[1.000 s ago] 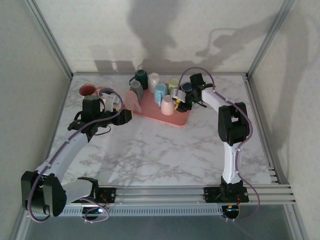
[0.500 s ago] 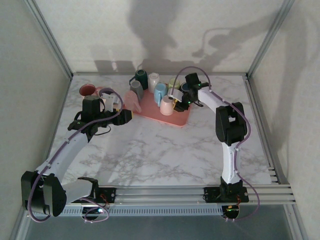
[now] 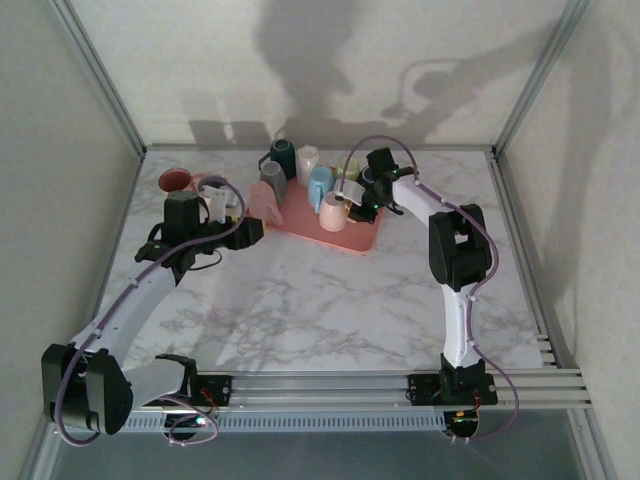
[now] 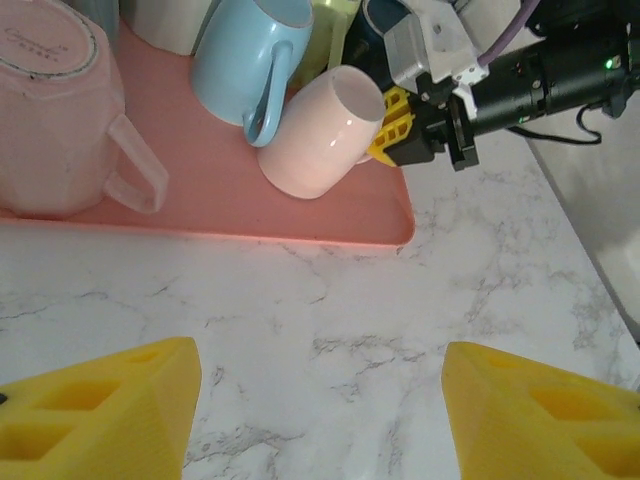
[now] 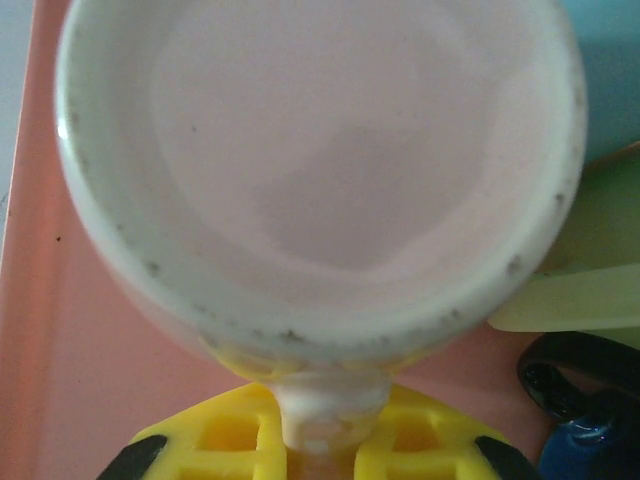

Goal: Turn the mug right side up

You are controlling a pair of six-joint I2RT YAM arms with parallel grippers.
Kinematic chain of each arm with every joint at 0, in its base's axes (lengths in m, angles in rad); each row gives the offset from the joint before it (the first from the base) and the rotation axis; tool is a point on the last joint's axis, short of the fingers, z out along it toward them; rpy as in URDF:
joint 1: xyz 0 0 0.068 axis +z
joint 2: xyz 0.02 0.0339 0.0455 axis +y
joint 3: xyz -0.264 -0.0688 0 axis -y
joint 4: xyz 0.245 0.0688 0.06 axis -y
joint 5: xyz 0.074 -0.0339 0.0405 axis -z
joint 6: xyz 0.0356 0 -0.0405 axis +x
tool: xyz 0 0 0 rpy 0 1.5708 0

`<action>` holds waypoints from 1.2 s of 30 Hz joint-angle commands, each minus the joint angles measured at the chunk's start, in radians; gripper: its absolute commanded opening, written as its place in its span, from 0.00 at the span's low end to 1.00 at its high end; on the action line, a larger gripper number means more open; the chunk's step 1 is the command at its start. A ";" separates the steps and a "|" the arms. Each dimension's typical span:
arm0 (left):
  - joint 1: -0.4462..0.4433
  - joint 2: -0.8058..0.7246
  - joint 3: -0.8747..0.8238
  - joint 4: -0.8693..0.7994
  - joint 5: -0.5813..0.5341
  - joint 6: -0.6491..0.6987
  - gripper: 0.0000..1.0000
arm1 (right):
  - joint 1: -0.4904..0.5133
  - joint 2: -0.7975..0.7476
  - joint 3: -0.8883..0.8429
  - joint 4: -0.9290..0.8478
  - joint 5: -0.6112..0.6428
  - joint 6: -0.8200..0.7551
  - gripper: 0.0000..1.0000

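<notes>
On the tray (image 3: 358,240) at upper middle of the overhead view, the right gripper (image 3: 352,206), open a moment ago, now pinches the handle (image 5: 325,405) of the upside-down pink mug (image 4: 315,140), so righting can begin; the left gripper (image 4: 320,410) hangs open, empty.

Only one bit of print I can find: a small dark stamp (image 4: 38,42) on the upturned base of the big pale pink mug (image 4: 60,130), which stands upside down at the left end of the pink tray (image 4: 230,215) in my left wrist view. It looks like a short cursive word with a tinier line beneath. It's too blurred, so I can't read the letters. Nothing else legible.
</notes>
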 commanded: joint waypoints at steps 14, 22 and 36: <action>-0.079 -0.054 -0.031 0.183 0.086 -0.212 0.66 | -0.011 -0.287 -0.173 0.070 -0.090 0.353 0.00; -0.144 -0.077 -0.120 0.502 0.115 -0.486 0.70 | -0.013 -0.476 -0.279 0.208 -0.198 0.599 0.00; -0.263 -0.014 -0.212 1.024 0.010 -0.941 0.70 | -0.016 -0.689 -0.316 0.422 -0.356 1.073 0.00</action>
